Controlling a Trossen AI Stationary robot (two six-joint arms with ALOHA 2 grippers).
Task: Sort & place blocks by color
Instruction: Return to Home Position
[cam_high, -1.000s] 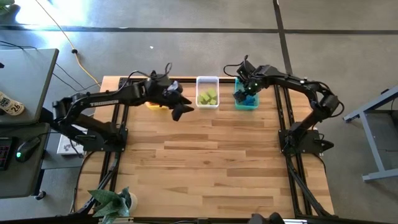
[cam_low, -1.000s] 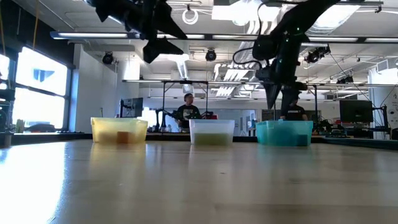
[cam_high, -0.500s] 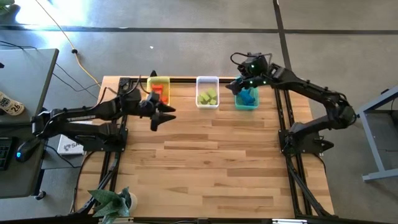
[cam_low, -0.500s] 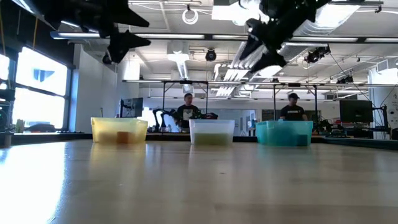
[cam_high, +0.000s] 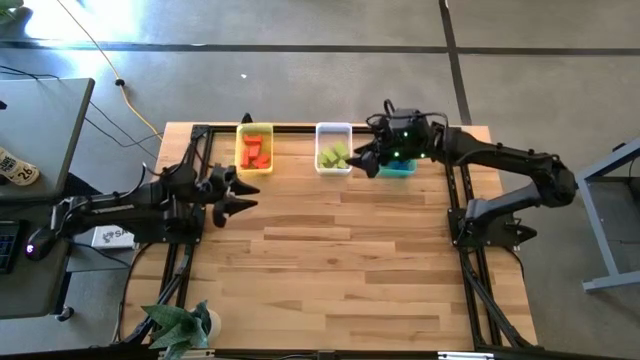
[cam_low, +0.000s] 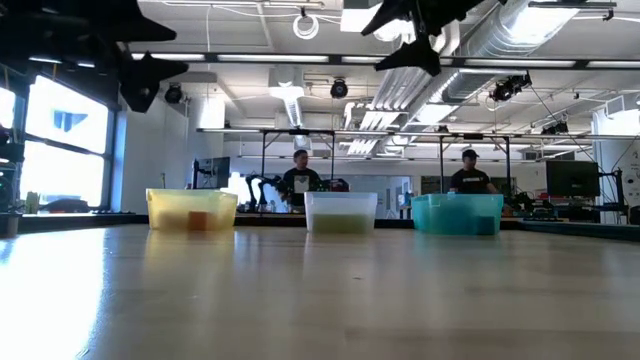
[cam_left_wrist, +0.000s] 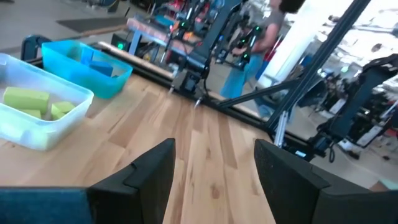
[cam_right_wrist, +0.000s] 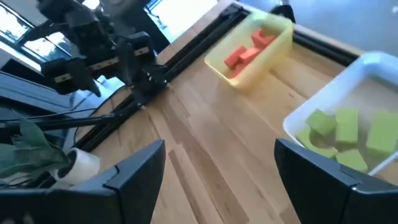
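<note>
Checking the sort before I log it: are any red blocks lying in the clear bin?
No, the clear bin holds only green blocks; the red blocks lie in the yellow bin.

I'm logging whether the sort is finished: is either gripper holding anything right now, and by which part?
Nothing is held: the left gripper and the right gripper are both open and empty.
</note>
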